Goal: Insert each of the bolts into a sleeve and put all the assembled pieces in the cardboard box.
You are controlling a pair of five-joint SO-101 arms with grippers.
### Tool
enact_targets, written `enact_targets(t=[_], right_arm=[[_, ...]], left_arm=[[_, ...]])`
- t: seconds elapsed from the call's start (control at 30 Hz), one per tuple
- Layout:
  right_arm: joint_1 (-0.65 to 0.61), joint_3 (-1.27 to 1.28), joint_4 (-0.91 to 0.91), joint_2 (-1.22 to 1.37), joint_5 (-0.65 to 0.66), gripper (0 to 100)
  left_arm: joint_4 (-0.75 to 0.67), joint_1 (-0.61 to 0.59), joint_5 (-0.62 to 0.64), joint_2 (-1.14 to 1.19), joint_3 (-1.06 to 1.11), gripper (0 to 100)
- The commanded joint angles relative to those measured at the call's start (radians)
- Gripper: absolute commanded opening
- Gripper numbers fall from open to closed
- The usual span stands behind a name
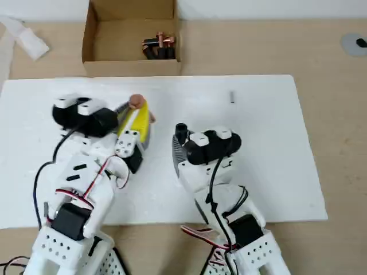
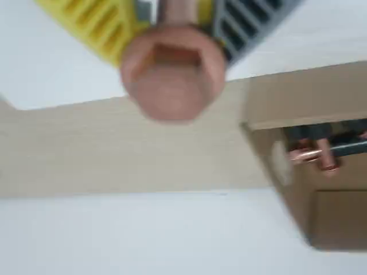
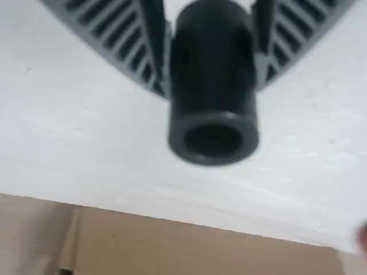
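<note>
pinkish copper bolt (image 2: 172,74), socket head facing out, is clamped in the left jaws over the white sheet (image 1: 269,160). right jaws clamp a black hollow sleeve (image 3: 213,97). assembled pieces (image 1: 159,47) lie inside the cardboard box (image 1: 88,40).

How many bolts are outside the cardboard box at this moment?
1. A copper bolt is held in the left gripper, over the white sheet near the cardboard box. A small grey thing on the sheet is too small to identify.
</note>
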Motion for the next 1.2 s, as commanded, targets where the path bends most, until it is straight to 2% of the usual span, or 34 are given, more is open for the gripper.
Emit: enact_targets(t=[0.0, 0.13, 0.43, 0.63, 1.17], right_arm=[[-0.025, 0.002, -0.028, -0.016, -0.009, 1.0], [-0.027, 0.002, -0.028, -0.016, -0.006, 1.0], [-0.028, 0.002, -0.028, -0.016, -0.006, 1.0], [-0.028, 0.002, -0.028, -0.016, -0.006, 1.0], [-0.028, 0.002, -0.028, -0.016, -0.005, 1.0]], left_arm=[[-0.028, 0.054, -0.029, 0.001, -0.041, 0], [-0.025, 0.101, -0.103, 0.001, -0.063, 0], [-0.018, 0.206, -0.146, 0.002, -0.115, 0], [0.078, 0.272, -0.238, 0.008, -0.163, 0], [0.087, 0.270, -0.249, 0.010, -0.152, 0]])
